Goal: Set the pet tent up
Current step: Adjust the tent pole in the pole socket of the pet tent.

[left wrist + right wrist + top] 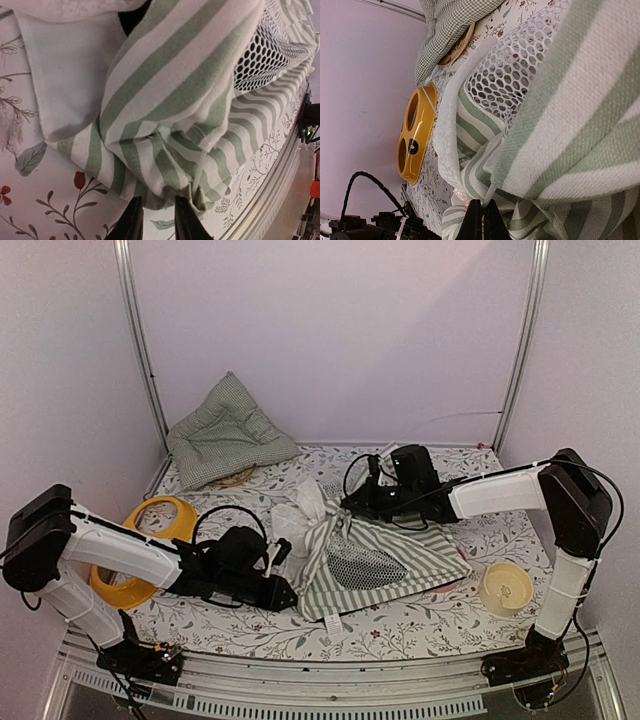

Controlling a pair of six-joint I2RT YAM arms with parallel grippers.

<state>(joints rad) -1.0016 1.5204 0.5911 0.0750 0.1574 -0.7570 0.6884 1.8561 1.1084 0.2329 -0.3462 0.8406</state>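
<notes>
Fingertips of my left hand (pixel 157 201) sit at the very bottom of the left wrist view. They stand a little apart, with bare floral cloth showing in the gap. A bunched corner of the pet tent (pixel 175 100) lies right at their tips, and I see nothing clamped between them.

On the right wrist view, my right hand (pixel 481 206) is closed. Its two fingers are pressed together, and striped tent fabric gathers into the pinch and drapes across most of that frame.

From above, the tent lies slumped in the middle of the bench (pixel 400 625), not standing. Its green-and-white stripes are crumpled and one white mesh panel (pixel 360 565) faces up. The left hand meets its near-left corner low on the bench, and the right hand holds its gathered, raised middle.

A yellow two-hole feeder (pixel 160 512) sits on the left, partly under my left arm. A green checked cushion (pixel 228 430) leans in the far-left corner. A cream bowl (pixel 505 587) rests near the right arm's base, apart from the tent.
</notes>
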